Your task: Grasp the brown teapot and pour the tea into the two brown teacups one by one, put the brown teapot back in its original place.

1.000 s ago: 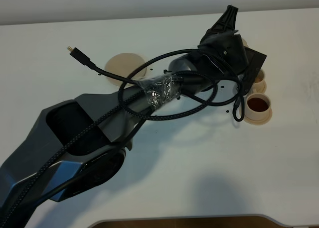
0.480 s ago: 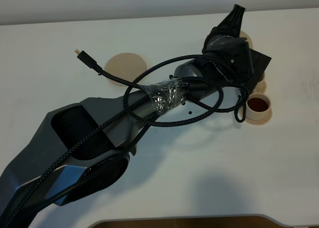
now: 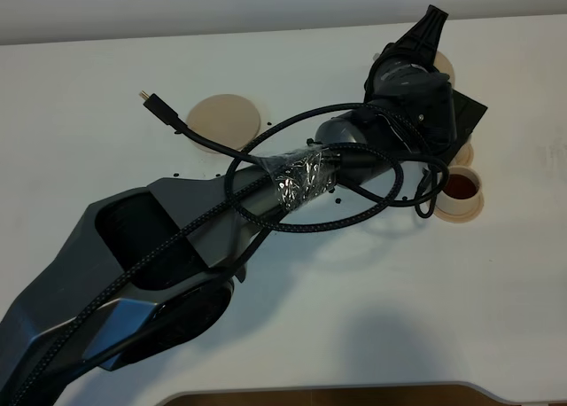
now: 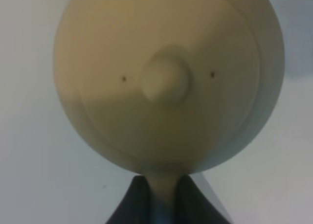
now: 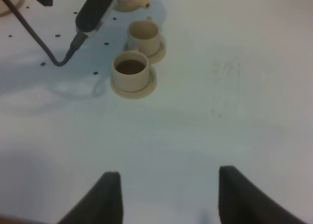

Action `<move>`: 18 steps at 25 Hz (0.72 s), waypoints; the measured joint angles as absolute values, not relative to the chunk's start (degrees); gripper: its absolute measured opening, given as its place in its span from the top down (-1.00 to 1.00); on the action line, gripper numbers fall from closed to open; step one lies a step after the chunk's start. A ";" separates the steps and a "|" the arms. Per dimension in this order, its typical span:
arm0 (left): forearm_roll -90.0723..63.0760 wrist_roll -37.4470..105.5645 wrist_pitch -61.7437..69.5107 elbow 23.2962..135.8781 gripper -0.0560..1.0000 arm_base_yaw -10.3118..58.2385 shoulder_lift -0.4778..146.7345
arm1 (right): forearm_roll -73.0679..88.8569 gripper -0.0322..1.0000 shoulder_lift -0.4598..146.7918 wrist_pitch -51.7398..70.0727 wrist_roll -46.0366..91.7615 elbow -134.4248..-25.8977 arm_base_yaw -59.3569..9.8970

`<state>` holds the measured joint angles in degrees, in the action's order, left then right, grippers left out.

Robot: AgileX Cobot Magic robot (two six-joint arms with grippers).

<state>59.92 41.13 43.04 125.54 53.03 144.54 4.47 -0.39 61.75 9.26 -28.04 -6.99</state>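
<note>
The brown teapot (image 4: 166, 82) fills the left wrist view, lid knob facing the camera. My left gripper (image 4: 164, 192) is shut on its handle. From above, the left gripper (image 3: 425, 42) reaches across to the far right, and only a sliver of the teapot (image 3: 442, 66) shows beside it. One teacup (image 3: 460, 188) holds dark tea (image 5: 130, 66). The other teacup (image 5: 144, 35) stands just beyond it on its saucer and is mostly hidden under the wrist from above. The teapot's saucer (image 3: 224, 117) lies bare at the back left. My right gripper (image 5: 168, 194) hangs open over bare table.
The left arm (image 3: 292, 171) and its looped black cables (image 3: 354, 202) stretch across the middle of the white table (image 3: 354, 317). A loose cable plug (image 3: 153, 102) sticks out near the bare saucer. The table's front edge (image 3: 337, 393) is near.
The left arm has swung further toward the back right, carrying the teapot with it. The cups and the bare saucer have not moved.
</note>
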 joint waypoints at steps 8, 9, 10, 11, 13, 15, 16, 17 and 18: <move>63.11 41.18 41.45 125.49 0.65 53.70 145.35 | 4.47 0.09 -0.39 61.75 9.21 -28.04 -6.99; 63.68 41.18 41.29 125.49 0.65 53.78 145.35 | 4.47 0.09 -0.39 61.75 9.21 -28.04 -6.99; 63.93 41.18 41.23 125.49 0.65 53.78 145.35 | 4.47 0.09 -0.39 61.75 9.21 -28.04 -6.99; 64.10 41.18 41.23 125.49 0.65 53.78 145.35 | 4.47 0.09 -0.39 61.75 9.21 -28.04 -6.99; 64.96 41.18 41.19 125.49 0.65 53.80 145.35 | 4.47 0.09 -0.39 61.75 9.21 -28.04 -6.99; 65.52 41.18 40.92 125.49 0.65 53.80 145.35 | 4.47 0.09 -0.39 61.75 9.21 -28.04 -6.99; 65.58 41.18 40.78 125.49 0.65 53.80 145.35 | 4.47 0.09 -0.39 61.75 9.21 -28.04 -6.99; 65.58 41.24 40.72 125.49 0.65 53.80 145.35 | 4.47 0.09 -0.39 61.75 9.21 -28.04 -6.99; 65.58 41.38 40.65 125.49 0.65 53.80 145.35 | 4.47 0.09 -0.39 61.75 9.21 -28.04 -6.99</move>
<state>65.58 41.38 40.65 125.49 53.80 145.35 4.47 -0.39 61.75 9.21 -28.04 -6.99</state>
